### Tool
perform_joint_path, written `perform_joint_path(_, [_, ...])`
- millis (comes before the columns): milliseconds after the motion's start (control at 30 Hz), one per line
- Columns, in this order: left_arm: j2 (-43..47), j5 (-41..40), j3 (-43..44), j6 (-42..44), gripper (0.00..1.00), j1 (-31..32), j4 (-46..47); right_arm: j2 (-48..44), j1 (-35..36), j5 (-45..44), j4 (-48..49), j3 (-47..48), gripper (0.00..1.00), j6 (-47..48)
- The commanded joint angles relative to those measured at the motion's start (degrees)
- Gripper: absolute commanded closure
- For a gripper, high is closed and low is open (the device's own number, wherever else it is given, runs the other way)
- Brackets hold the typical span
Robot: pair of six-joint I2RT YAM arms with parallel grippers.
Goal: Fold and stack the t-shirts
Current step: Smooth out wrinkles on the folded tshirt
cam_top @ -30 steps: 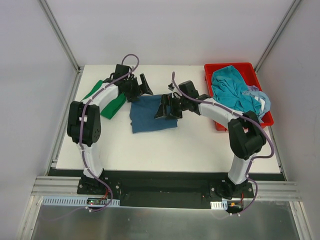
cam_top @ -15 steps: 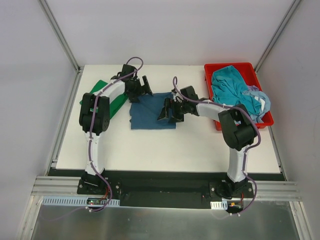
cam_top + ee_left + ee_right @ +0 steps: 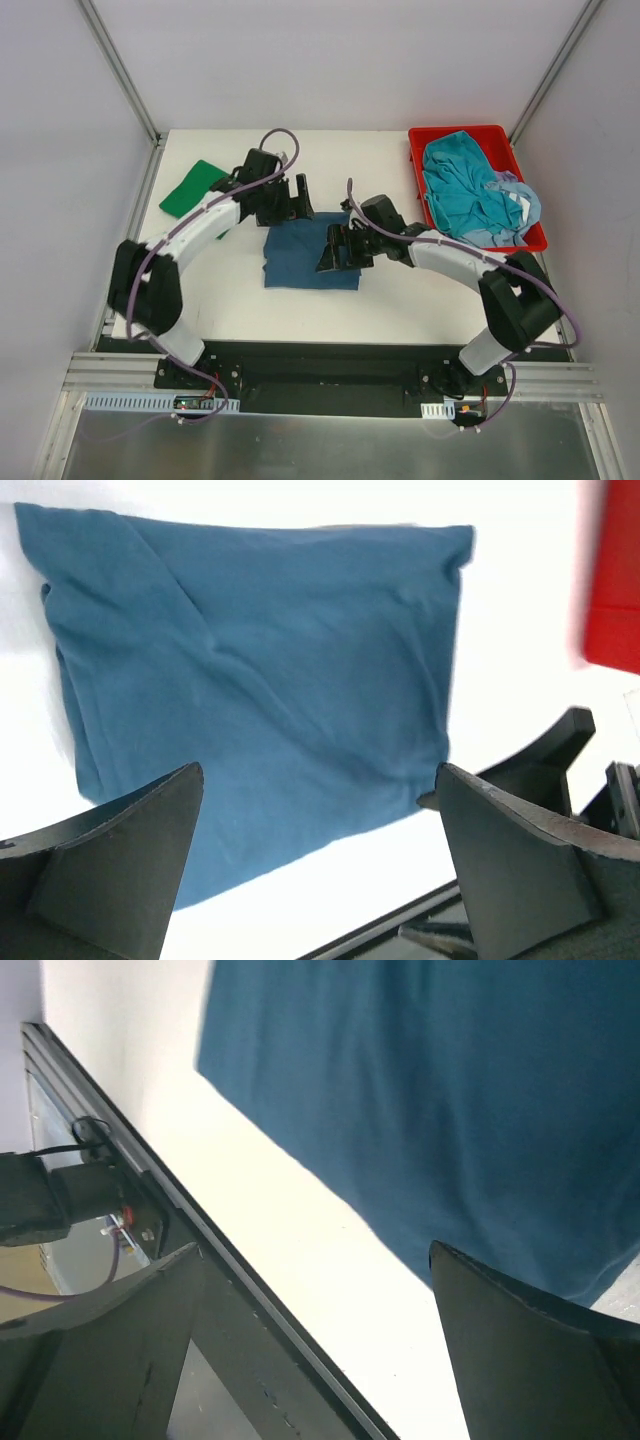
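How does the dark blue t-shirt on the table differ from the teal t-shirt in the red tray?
The dark blue t-shirt lies folded into a flat rectangle; the teal t-shirt is a crumpled heap. The dark blue t-shirt rests on the white table, the teal t-shirt in the red tray. Both are plain cloth.

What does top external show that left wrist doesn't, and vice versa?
Only top external: the folded green shirt at far left and the teal shirt heaped in the red bin. Only left wrist: creases across the blue shirt, seen between the open fingers of the left gripper. Both: that blue shirt lying flat on the table, and an edge of the bin.
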State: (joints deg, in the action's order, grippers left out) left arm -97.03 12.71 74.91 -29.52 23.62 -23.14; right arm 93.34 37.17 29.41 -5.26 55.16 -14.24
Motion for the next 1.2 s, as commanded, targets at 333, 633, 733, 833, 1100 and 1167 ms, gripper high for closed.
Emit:
perform_joint_path(333, [22.5, 8.6, -29.9, -8.4, 0.01, 1.7, 9.9, 13.1, -9.4, 0.5, 4.9, 18.6, 0.04, -0.6])
perform_joint_path(633, [17.8, 7.9, -38.7, -11.3, 0.01, 2.2, 12.7, 26.5, -11.6, 0.9, 2.4, 28.3, 0.04, 1.8])
perform_joint_path(733, [18.8, 5.8, -40.5, -11.1, 0.01, 2.6, 12.5, 25.9, -11.6, 1.2, 1.7, 28.6, 0.04, 2.9])
perform_joint_path(833, [21.3, 7.1, -40.1, -10.9, 0.01, 2.7, 12.4, 23.7, -11.7, 2.2, -0.9, 30.4, 0.04, 4.7])
perform_joint_path(1100, [33.3, 0.7, -33.4, -6.3, 0.01, 2.9, 7.9, 3.4, -11.5, -6.7, -14.3, 26.8, 0.04, 16.3])
perform_joint_path(1167, [34.3, -5.8, -31.9, -5.7, 0.01, 2.8, 6.6, -4.6, -11.4, -10.2, -12.4, 18.5, 0.04, 16.3])
